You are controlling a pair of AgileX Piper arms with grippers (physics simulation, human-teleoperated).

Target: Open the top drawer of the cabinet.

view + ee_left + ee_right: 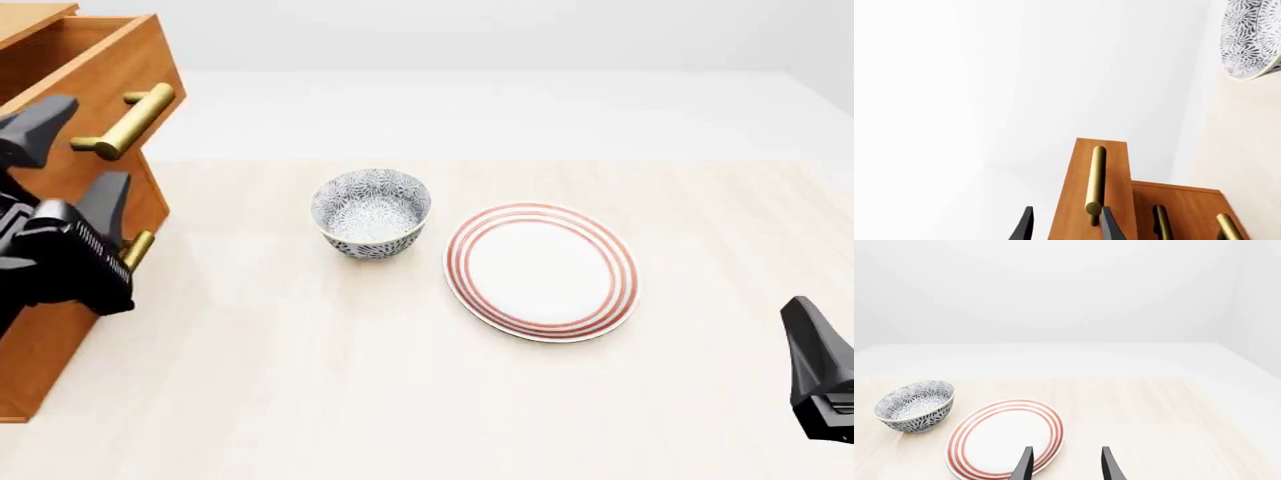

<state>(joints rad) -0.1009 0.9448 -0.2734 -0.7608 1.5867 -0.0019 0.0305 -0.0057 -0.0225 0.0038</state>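
The orange-brown cabinet (pixel 51 325) stands at the table's left edge. Its top drawer (pixel 96 62) is slid out past the two lower ones, and its brass bar handle (pixel 128 120) sticks out toward the bowl. My left gripper (pixel 74 165) is open beside that handle, fingers spread and holding nothing. In the left wrist view the top drawer front (pixel 1077 192) juts forward, and one fingertip (pixel 1110 226) overlaps the end of the handle (pixel 1095 175). My right gripper (pixel 809 335) sits open at the table's near right; in its wrist view the right gripper (pixel 1066 467) hovers by the plate's edge.
A patterned grey bowl (pixel 371 212) stands mid-table just right of the cabinet. A white plate with red rings (pixel 542 270) lies to the bowl's right. The lower drawers' brass handles (pixel 1161 222) show below the open drawer.
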